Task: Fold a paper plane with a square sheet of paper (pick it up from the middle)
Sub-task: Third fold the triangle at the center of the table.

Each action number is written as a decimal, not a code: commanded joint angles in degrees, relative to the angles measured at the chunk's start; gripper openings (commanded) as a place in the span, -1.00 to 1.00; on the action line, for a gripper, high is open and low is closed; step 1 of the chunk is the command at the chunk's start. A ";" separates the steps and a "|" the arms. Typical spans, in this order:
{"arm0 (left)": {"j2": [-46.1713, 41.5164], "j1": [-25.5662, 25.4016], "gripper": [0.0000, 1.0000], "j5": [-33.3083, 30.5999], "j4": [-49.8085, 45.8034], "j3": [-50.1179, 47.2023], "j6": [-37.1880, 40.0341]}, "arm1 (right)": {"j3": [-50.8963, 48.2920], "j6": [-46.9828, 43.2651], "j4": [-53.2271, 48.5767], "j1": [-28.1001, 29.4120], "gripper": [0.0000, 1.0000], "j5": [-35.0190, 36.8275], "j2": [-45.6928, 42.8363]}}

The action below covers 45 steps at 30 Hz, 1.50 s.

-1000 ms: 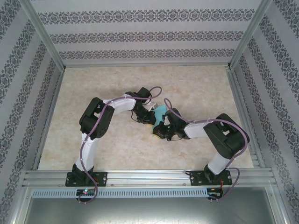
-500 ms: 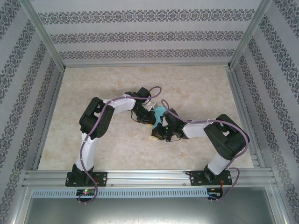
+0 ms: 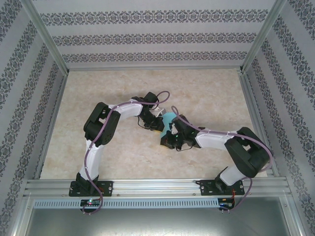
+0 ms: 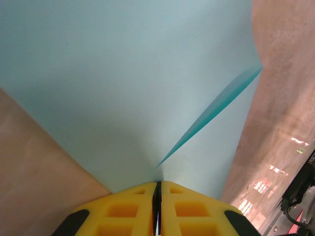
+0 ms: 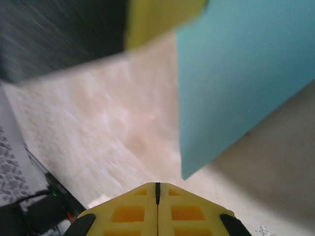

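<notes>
The turquoise sheet of paper (image 3: pixel 169 118) lies on the middle of the table. In the left wrist view the sheet (image 4: pixel 123 83) spreads out from my left gripper (image 4: pixel 158 183), which is shut on its edge; a dark fold line runs diagonally up to the right. From above, my left gripper (image 3: pixel 156 127) sits at the paper's left side. My right gripper (image 3: pixel 165 141) is just below it. Its jaws (image 5: pixel 157 184) are shut with nothing between them, and a pointed corner of the sheet (image 5: pixel 236 73) lies close ahead and to their right, apart from them.
The marbled tabletop (image 3: pixel 206 93) is fenced by aluminium rails and patterned walls. A blurred yellow finger of the left gripper (image 5: pixel 162 19) shows at the top of the right wrist view. The two grippers are close together at the table's centre.
The right arm's elbow and upper link have swung out to the right and lower. Its gripper stays by the paper's lower edge. The left arm and the paper have barely moved.
</notes>
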 commanded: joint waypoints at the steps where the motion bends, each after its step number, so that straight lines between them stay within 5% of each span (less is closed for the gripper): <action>1: 6.12 -0.02 -0.74 -9.51 -2.41 -3.42 0.15 | 0.60 -1.38 -0.24 -3.42 -0.87 1.12 -1.37; 6: 5.32 0.00 -0.74 -9.29 -2.21 -3.60 0.13 | 1.24 -2.59 -0.10 -8.30 -0.84 0.90 -0.28; 17: 4.37 -0.06 -0.74 -9.04 -2.15 -3.34 0.35 | 4.35 -7.63 -5.75 -16.65 -0.39 2.25 2.38; 45: 3.97 0.00 -0.74 -8.74 -2.02 -3.52 0.59 | 9.50 -8.82 -8.50 -17.74 -0.28 2.13 8.72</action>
